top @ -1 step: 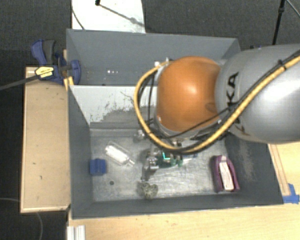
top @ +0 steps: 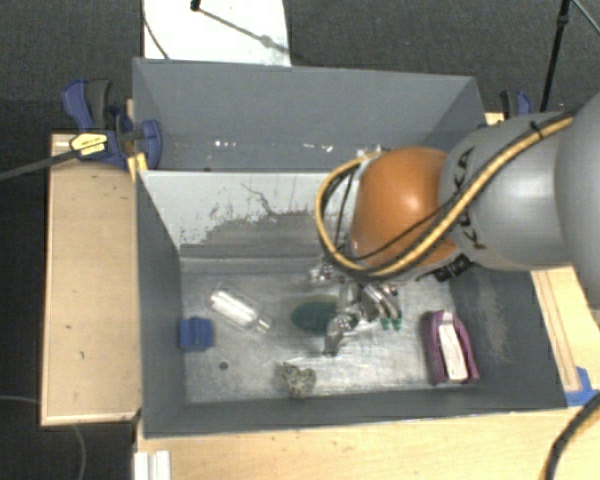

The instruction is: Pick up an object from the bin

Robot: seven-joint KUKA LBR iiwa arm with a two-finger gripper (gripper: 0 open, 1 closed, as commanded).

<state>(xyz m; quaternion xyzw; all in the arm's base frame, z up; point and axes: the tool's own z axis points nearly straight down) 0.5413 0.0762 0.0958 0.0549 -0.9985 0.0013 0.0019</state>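
Arm (top: 540,198) enters from the right, its orange cover (top: 400,203) hanging over the middle of the grey metal bin (top: 160,288). Gripper (top: 336,336) is down near the bin floor, roughly centre. Open or closed: cannot tell, the wrist hides too much.

Nearest thing is a dark green oval object (top: 310,316), just beside the gripper on its left, lying flat. Its long axis runs roughly left to right (no clear front or back end to it). Contact with the gripper cannot be judged.

Others, spread out singly:
- clear bulb-like piece (top: 235,310), further left, long axis slanting from far-left to near-right
- blue block (top: 195,334), near the left wall
- grey crumpled lump (top: 297,378), near side, close to the front wall
- purple-and-white box (top: 448,346), right of the gripper, long axis running near to far
- small green bits (top: 390,320), just right of the gripper, under the wrist
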